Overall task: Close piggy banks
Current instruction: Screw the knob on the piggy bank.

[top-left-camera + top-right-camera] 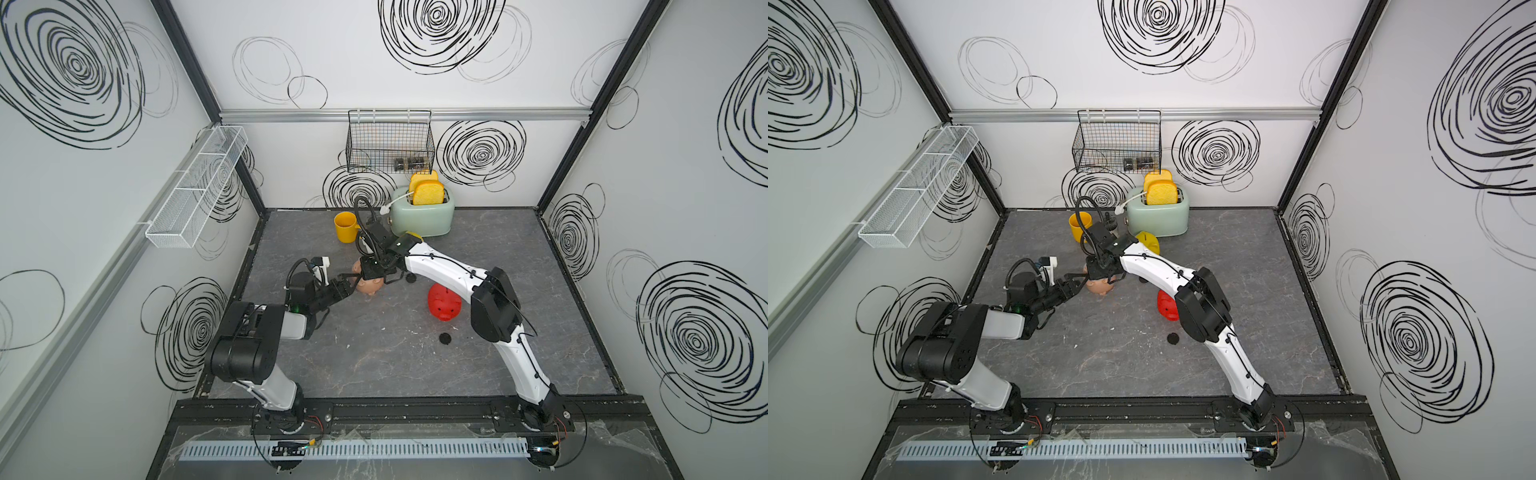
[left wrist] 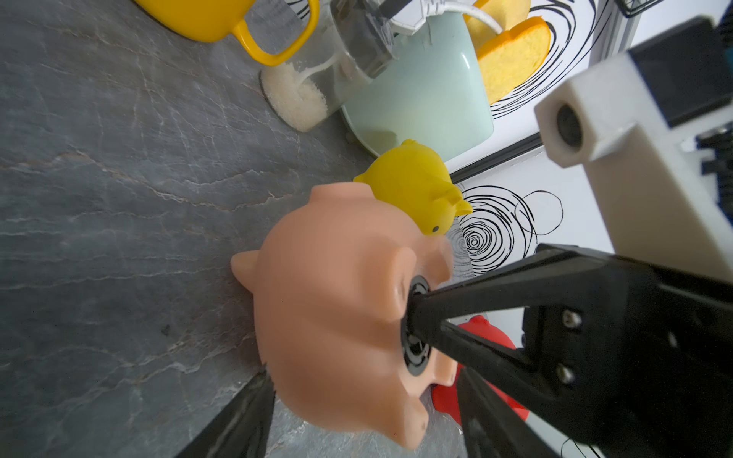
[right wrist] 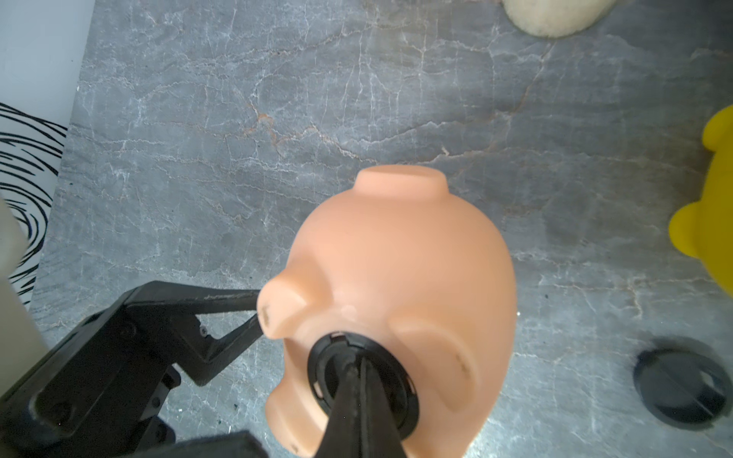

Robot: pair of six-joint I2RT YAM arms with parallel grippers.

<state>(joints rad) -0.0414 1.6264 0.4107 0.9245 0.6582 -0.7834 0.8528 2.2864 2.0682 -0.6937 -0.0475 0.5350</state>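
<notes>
Pink piggy bank (image 1: 372,287) lies on its side mid-frame in both top views, clasped by my left gripper (image 1: 352,286), its belly hidden there. Both wrist views show my right gripper (image 3: 357,366) clenched, tips on the black plug (image 3: 321,370) in its belly hole. Bare tabletop (image 1: 374,361) spreads lower in frame; the red piggy bank (image 1: 444,306) sits to the right.

A grey marbled desk (image 1: 374,365) is shown, with a yellow mug (image 1: 345,226), a glass jar (image 2: 301,95) of white grains and a pale green toaster (image 1: 422,216) stood along its back. A yellow pig (image 2: 412,186) is placed just before the toaster, a pink pig (image 1: 370,286) near the middle and a red pig (image 1: 444,305) nearby. Two black round plugs are left loose, one (image 3: 680,390) near the pink pig and one (image 1: 444,337) near the red.
</notes>
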